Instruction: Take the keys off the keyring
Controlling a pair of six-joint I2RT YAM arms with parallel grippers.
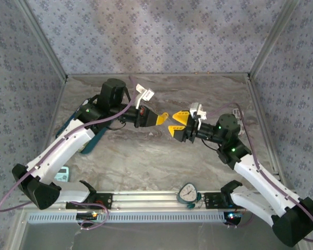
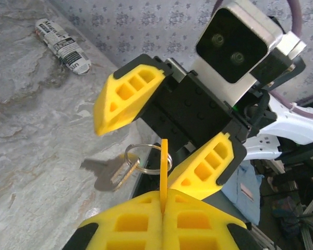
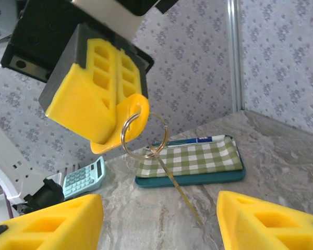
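Note:
My left gripper (image 1: 161,119) is shut on the flat yellow head of the keys (image 3: 131,121), which stands edge-on between its fingers (image 2: 163,156). The silvery keyring (image 3: 144,135) passes through the head's hole, and a thin silvery key blade (image 3: 178,191) dangles from it over the table. In the left wrist view the ring (image 2: 146,157) and the hanging metal key (image 2: 113,174) sit just beyond my left gripper (image 2: 163,197). My right gripper (image 1: 173,123) faces it, open, its jaws spread on either side of the ring and apart from it (image 3: 159,224).
A green checked pouch on a teal tray (image 3: 190,157) lies behind the ring, a pale blue calculator (image 3: 83,178) beside it. A rolled printed wrapper (image 2: 62,44) lies on the marble table (image 2: 26,130). A round timer (image 1: 188,192) sits at the near rail.

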